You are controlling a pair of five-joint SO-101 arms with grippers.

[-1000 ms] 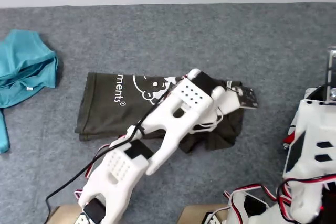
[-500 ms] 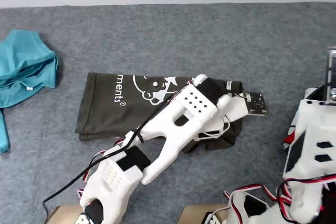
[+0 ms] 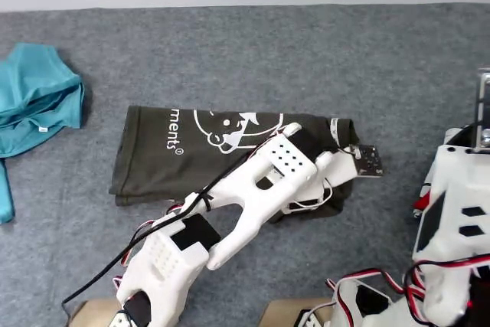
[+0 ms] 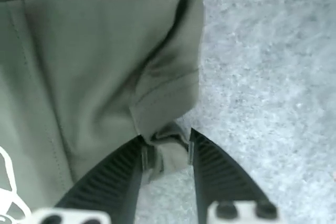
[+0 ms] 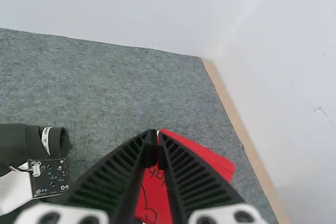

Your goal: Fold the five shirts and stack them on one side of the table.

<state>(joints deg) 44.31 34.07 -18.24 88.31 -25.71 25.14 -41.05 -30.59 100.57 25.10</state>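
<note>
Left claw (image 4: 165,148): jaws part open around a small fold of cloth at the hem end of the dark shirt (image 3: 164,151), not yet gripping it, low over the desk (image 3: 306,51). The left arm stretches across the shirt's near side to that end.

Right claw (image 5: 156,137): jaws pressed together, nothing between them, parked at the right edge of the desk above a red item (image 5: 210,163) of uncertain kind, well apart from the shirt.

Dark shirt: lies mid-desk as a long band, apparently doubled lengthwise, white print (image 3: 222,128) facing up. The far-left end is flat and squared. The end at the left claw is bunched and rumpled.

Teal shirt (image 3: 38,101): crumpled heap at the left edge of the desk, not folded, touched by neither arm.

Progress, as judged: early. One shirt appears partly folded and needs at least a cross fold from the rumpled end. One shirt is untouched. No stack is started on either side. Two shirts are counted on the desk, and the other three cannot be accounted for.
</note>
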